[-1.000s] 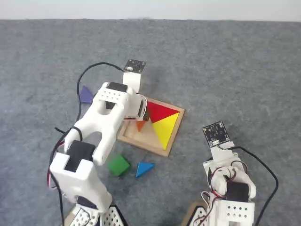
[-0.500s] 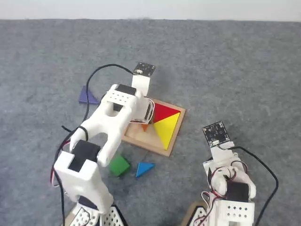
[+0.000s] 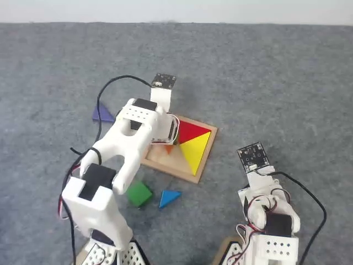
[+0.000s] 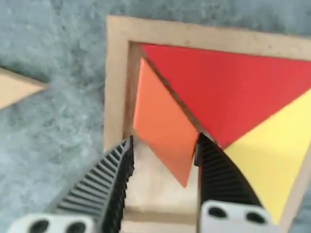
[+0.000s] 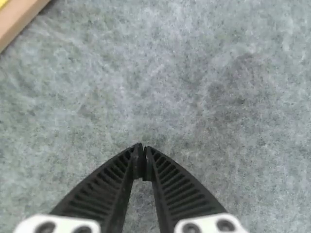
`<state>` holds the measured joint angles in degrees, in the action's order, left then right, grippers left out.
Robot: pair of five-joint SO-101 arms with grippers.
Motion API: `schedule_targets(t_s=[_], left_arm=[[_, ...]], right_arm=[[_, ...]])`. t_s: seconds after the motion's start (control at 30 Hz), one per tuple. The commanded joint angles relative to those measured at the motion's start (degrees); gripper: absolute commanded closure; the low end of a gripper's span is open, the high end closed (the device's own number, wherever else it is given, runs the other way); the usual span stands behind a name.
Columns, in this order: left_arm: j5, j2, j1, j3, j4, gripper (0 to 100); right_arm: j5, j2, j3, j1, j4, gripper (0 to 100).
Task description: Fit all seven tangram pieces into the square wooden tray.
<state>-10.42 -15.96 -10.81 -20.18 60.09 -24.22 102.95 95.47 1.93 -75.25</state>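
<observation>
Two arms stand side by side over a grey felt surface. High view: the left arm stretches over the square wooden tray. The left gripper sits above the tray's bare wood, and a corner of the orange parallelogram shows at its tips. Just beside this claw, inside the tray, the red triangle and the yellow triangle lie edge to edge. Behind the claw, toward the arm's base and off the tray, rest the green square and the blue triangle. The purple triangle lies well apart from the claw, on the side away from the right arm, which is folded near its own base. Each wrist carries a black camera board whose markings are too small to read. Left wrist view: the claw's ribbed fingers stand moderately apart and clasp the orange parallelogram, one tip on each side edge. The piece lies in the tray against one of the red triangle's short edges. A pale tan triangle lies on the felt outside the rim, ahead of the tips. Right wrist view: the right gripper has its fingers pressed together tip to tip above the felt, with a strip of tray rim far ahead.
</observation>
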Motion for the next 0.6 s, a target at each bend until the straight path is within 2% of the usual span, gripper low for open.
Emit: schedule_targets(t_s=[0.0,0.13,0.33,0.57], left_arm=[[-3.1,0.3,-0.7,1.5,-2.7,80],[-6.7,0.3,-3.6,1.5,-2.9,80],[-7.6,0.3,-2.0,1.5,-4.0,82],[-7.5,0.3,-1.1,1.5,-3.9,99]], right_arm=[[-0.4,0.9,1.0,-0.2,-0.1,99.1],[-0.4,0.9,1.0,-0.2,-0.1,99.1],[-0.4,0.9,1.0,-0.2,-0.1,99.1],[-0.4,0.9,1.0,-0.2,-0.1,99.1]])
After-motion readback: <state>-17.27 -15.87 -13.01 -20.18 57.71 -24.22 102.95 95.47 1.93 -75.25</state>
